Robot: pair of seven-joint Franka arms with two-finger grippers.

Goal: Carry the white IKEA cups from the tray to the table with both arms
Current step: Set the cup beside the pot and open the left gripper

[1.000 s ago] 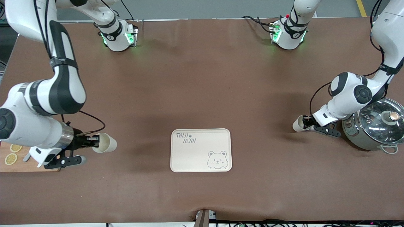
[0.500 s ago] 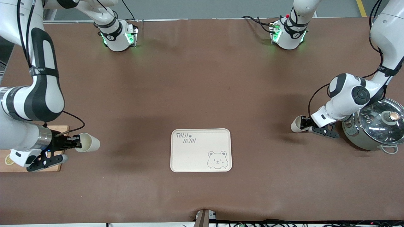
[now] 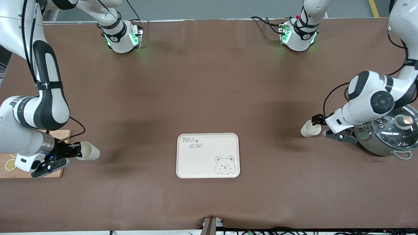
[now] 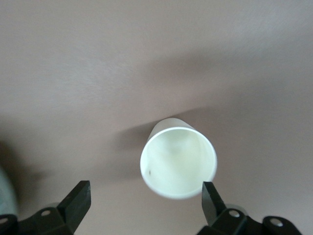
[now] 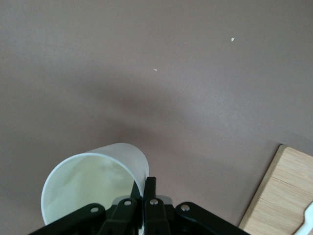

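1. While the tray (image 3: 208, 155) with its bear print lies flat at the table's middle, near the front camera's edge, each of the two cups sits out toward one end of the table.
2. The right gripper (image 3: 75, 150) is well above the table at the right arm's end, at about nine o'clock from the tray, its fingers pinched onto the rim wall of one white cup (image 3: 88, 151).
3. In the right wrist view that cup (image 5: 93, 188) is tilted, mouth toward the camera, with the closed fingers (image 5: 149, 196) clamping its wall; a wooden board (image 5: 283, 196) shows at one corner.
4. The board (image 3: 19, 163) lies just under the right arm's wrist and carries lemon slices (image 3: 9, 164).
5. The left gripper (image 3: 317, 121) is at about two o'clock from the tray, with the second cup (image 3: 309, 128) touching the table beside it.
6. In the left wrist view its fingers (image 4: 78, 198) stand spread wide, apart from the cup (image 4: 178, 161) on both sides.
7. A lidded steel pot (image 3: 390, 132) sits beside the left arm's wrist, at three o'clock from that cup.
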